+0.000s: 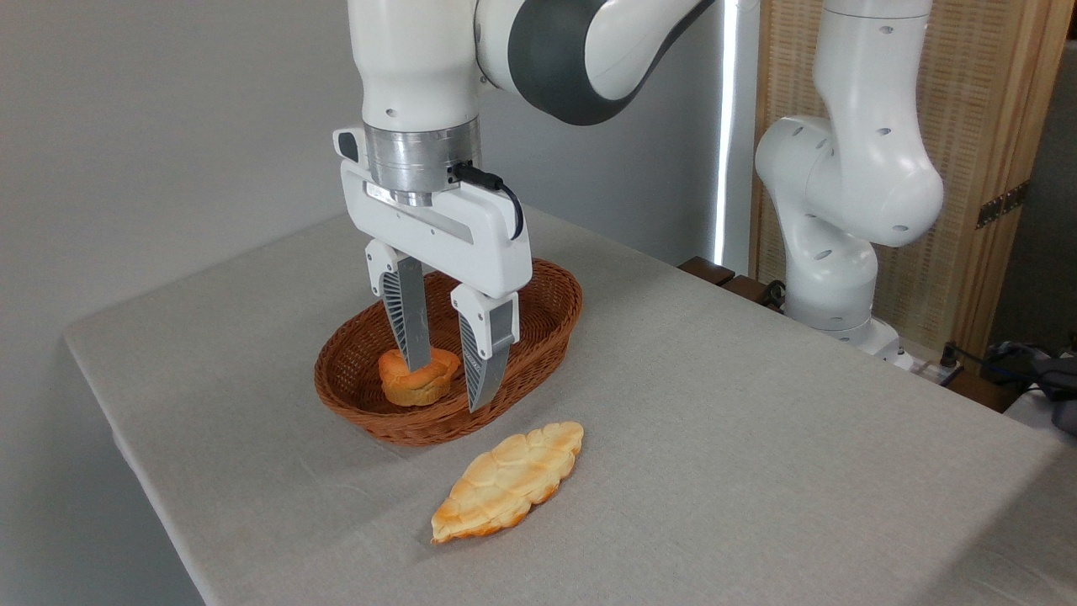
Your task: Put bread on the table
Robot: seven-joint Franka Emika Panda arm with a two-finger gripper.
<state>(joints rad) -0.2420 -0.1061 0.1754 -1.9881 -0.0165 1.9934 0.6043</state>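
Single fixed view of the workspace. The white two-finger gripper (pixel 448 370) of the Panda arm hung vertically over the brown oval wicker basket (pixel 551 295), its ribbed fingers (pixel 410 324) spread apart and pointing down into the basket. The small round golden-orange bun (pixel 416 379) sat inside the basket, near its front left wall, with the left finger passing in front of its top and the right finger just beside it toward the basket's near rim. The jaws were parted wider than the bun, and no squeeze on it was evident; whether either finger touched the crust could not be told. The gripper still had to shift left for a pinch across the bun's thick sides, probably ahead of lifting it clear of the rim. The long flat braided loaf (pixel 505 481) lay on the light grey-beige cloth table (pixel 757 438) just in front of the basket, leaving open cloth to the right as a likely set-down area.
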